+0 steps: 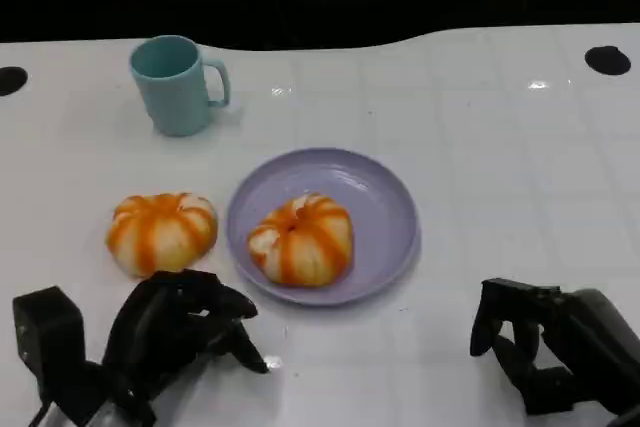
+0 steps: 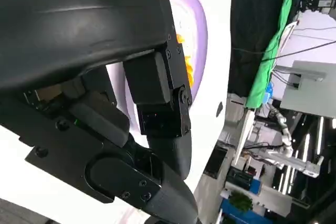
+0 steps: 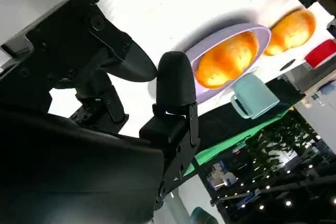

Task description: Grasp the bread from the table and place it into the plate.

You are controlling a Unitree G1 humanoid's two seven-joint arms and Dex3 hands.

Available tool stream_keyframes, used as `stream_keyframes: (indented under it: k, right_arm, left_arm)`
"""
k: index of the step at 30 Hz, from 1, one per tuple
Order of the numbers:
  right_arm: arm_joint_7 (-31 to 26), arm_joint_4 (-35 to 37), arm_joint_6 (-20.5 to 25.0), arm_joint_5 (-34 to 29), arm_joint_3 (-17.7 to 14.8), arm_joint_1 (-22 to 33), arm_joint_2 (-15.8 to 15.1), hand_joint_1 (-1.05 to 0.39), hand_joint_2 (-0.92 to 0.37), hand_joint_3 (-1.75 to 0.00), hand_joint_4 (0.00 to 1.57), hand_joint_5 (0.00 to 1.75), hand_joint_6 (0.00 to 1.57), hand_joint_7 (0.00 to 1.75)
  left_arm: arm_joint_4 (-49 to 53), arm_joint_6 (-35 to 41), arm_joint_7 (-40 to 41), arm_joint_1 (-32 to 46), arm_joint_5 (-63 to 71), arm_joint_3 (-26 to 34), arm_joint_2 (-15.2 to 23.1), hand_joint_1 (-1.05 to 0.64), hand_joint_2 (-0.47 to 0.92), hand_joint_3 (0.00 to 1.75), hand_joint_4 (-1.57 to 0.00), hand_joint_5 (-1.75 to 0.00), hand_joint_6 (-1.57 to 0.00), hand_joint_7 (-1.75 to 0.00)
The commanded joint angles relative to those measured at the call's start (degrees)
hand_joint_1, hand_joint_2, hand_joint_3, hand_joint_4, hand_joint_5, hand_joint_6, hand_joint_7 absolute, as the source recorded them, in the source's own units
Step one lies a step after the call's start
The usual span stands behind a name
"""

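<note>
A round orange-striped bread (image 1: 162, 232) lies on the white table, just left of the purple plate (image 1: 385, 207). A second bread (image 1: 302, 239) like it sits inside the plate. My left hand (image 1: 175, 332) hovers low over the table right in front of the loose bread, holding nothing, fingers loosely bent and apart. My right hand (image 1: 545, 342) rests at the lower right, well clear of the plate and holding nothing. The right wrist view shows my right hand (image 3: 105, 93), the plate (image 3: 231, 85), the bread in it (image 3: 226, 59) and the loose bread (image 3: 291, 30). The left wrist view has my left hand (image 2: 121, 103) and the plate's rim (image 2: 197, 30).
A teal mug (image 1: 178, 84) stands at the back left, handle to the right, a short way behind the loose bread. It also appears beyond the plate in the right wrist view as the mug (image 3: 254, 95). White table stretches to the right of the plate.
</note>
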Motion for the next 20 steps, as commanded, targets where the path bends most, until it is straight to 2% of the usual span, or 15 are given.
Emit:
stream_keyframes:
  k: [1, 20]
  right_arm:
    - [-1.21, 0.81, -0.72, 0.14, -0.26, -0.72, -0.15, -0.16, -0.35, -1.39, 0.90, 1.75, 0.68, 1.70]
    - [-1.51, 1.41, -0.67, -0.47, 0.06, -1.35, -0.26, -0.15, -0.34, -1.39, 0.89, 1.75, 0.70, 1.67]
  left_arm:
    - [0.43, -0.60, -0.96, -0.27, -0.21, 0.36, 1.10, -1.05, 0.73, 0.01, -1.57, -0.57, -1.57, -0.16]
    - [1.28, -0.68, -1.19, -0.99, -0.40, 0.85, 1.27, -1.05, 0.74, 0.00, -1.57, -0.57, -1.57, -0.17]
